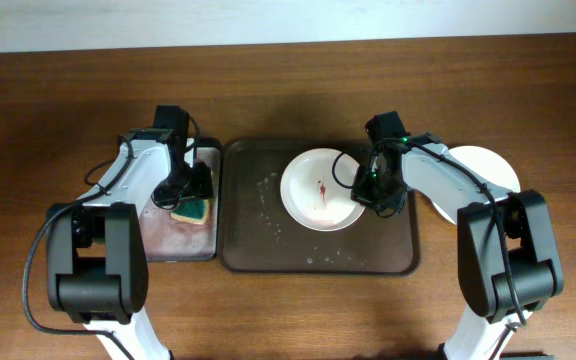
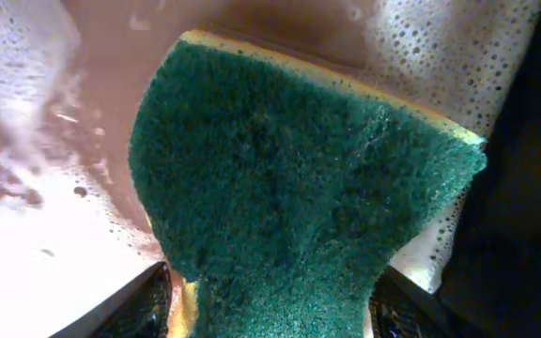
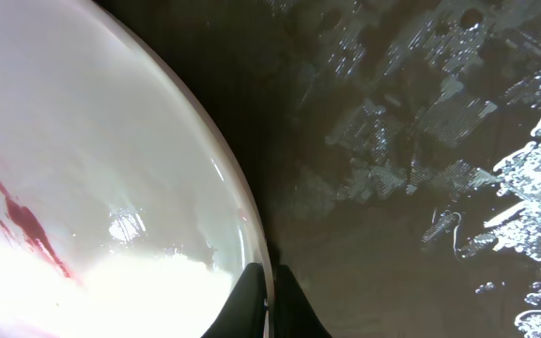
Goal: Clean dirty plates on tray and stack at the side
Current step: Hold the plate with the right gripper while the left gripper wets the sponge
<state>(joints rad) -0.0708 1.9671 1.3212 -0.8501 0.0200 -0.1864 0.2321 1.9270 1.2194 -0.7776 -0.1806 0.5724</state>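
At the far left, the left pincer (image 1: 192, 196) hung over a small tray (image 1: 168, 235), black at the rim and pinkish inside, which lay on the table (image 1: 48, 120). The pincer was closing on a sponge (image 2: 299, 178). In its wrist view the green scrubbing face filled most of the frame, with a yellow layer along the edge and dark fingers (image 2: 144, 305) on either side. Beneath that pincer, the floor of the small tray was wet with white foam (image 2: 26, 56).

Just to the right of that pincer, touching or nearly touching the small tray, lay the big tray (image 1: 258, 230), dark brown and dotted with water drops (image 3: 533, 160). One plate (image 1: 308, 205) sat in it, directly left of the right pincer (image 1: 373, 195), with a red smear (image 1: 321, 187) near its middle.

The right pincer was grasping that plate by its right rim. In its wrist view the thin rim ran in between the two fingertips (image 3: 294, 314), which were closed upon it.

To the right of that pincer, outside the big tray, a side plate (image 1: 488, 170) rested on the table, partly hidden by the arm. We could not tell whether it was one plate or more.
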